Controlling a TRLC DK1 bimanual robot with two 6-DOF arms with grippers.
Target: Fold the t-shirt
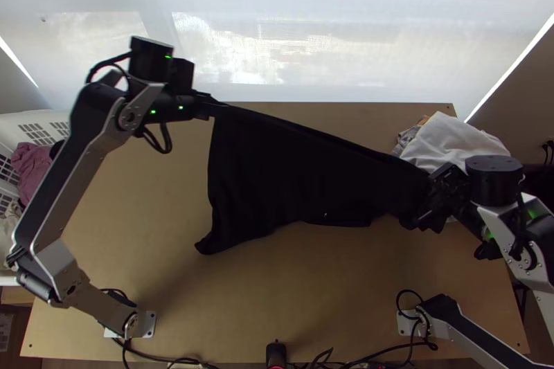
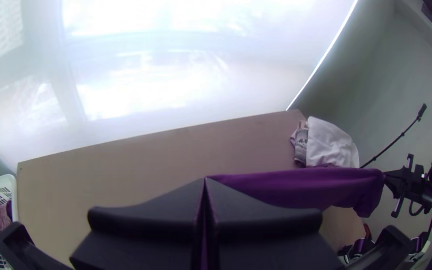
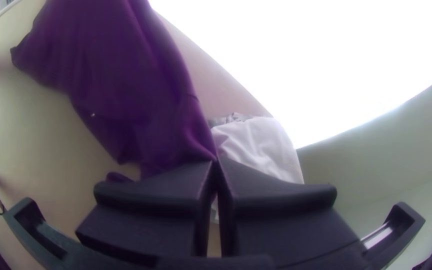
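1. Jaws of the left gripper (image 1: 208,107) were clenched on the far left corner of the black fabric t-shirt (image 1: 277,168); those of the right gripper (image 1: 429,203) were closed on its right end.
2. At far left, a white slotted plastic basket (image 1: 14,123) held crumpled mauve cloth (image 1: 31,165).
3. Between the grippers, the t-shirt was stretched across the light wooden table (image 1: 138,196), its far edge drawn into a straight slanting line, its near edge uneven.
4. At right, a rumpled white cloth (image 1: 450,140) lay near the table's far corner, beside the t-shirt's right end.
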